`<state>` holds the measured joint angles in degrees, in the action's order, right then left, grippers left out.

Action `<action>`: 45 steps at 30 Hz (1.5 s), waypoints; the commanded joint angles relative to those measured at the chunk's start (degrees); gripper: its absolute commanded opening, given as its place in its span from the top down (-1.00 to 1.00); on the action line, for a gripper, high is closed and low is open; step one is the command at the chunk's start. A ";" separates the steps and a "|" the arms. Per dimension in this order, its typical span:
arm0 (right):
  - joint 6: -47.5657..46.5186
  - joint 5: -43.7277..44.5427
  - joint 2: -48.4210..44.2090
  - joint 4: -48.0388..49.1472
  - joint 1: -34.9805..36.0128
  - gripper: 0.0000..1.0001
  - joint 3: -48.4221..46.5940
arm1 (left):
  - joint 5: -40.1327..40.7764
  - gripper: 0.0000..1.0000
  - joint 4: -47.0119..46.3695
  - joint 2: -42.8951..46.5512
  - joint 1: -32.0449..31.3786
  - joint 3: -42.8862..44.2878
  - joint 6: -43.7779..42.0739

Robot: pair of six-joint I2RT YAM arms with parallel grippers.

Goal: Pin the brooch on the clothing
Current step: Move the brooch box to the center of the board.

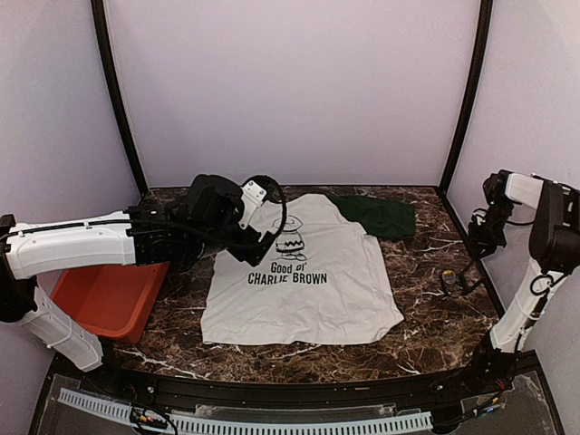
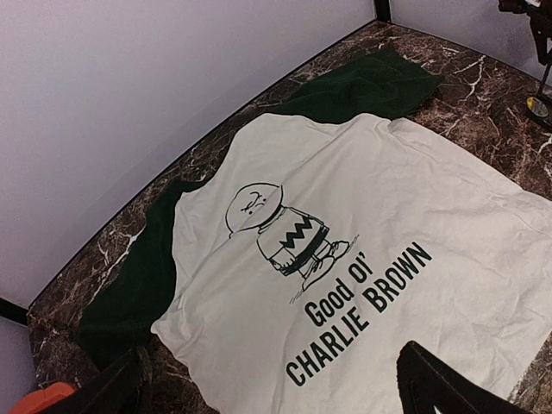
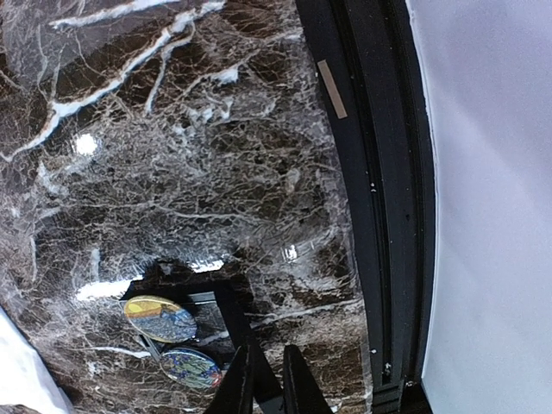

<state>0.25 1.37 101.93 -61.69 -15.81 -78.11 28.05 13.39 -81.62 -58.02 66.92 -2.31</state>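
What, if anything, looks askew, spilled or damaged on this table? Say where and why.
The T-shirt lies slightly crooked on the table: its lower hem is wavy and one near corner juts outward. Nothing looks spilled or damaged.

1. One shirt (image 1: pixel 308 290).
2. One bin (image 1: pixel 104 299).
3. One table (image 1: pixel 435 331).
4. Two arms: left arm (image 1: pixel 82 245) and right arm (image 1: pixel 530 299).
5. Two grippers: left gripper (image 1: pixel 256 228) and right gripper (image 3: pixel 269 369).
6. One brooch (image 1: pixel 450 283) in the top view. The right wrist view shows two ovals, an upper oval (image 3: pixel 159 319) and a lower oval (image 3: pixel 191 366); one may be a reflection.
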 commanded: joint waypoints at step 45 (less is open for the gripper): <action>-1.97 -1.11 -8.53 -0.35 -0.11 -0.12 -0.60 | -0.89 -0.98 0.24 0.37 -0.33 -0.91 0.51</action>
<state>-1.28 1.23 96.75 -62.17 -15.79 -76.09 27.42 13.39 -82.06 -58.04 66.92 -2.17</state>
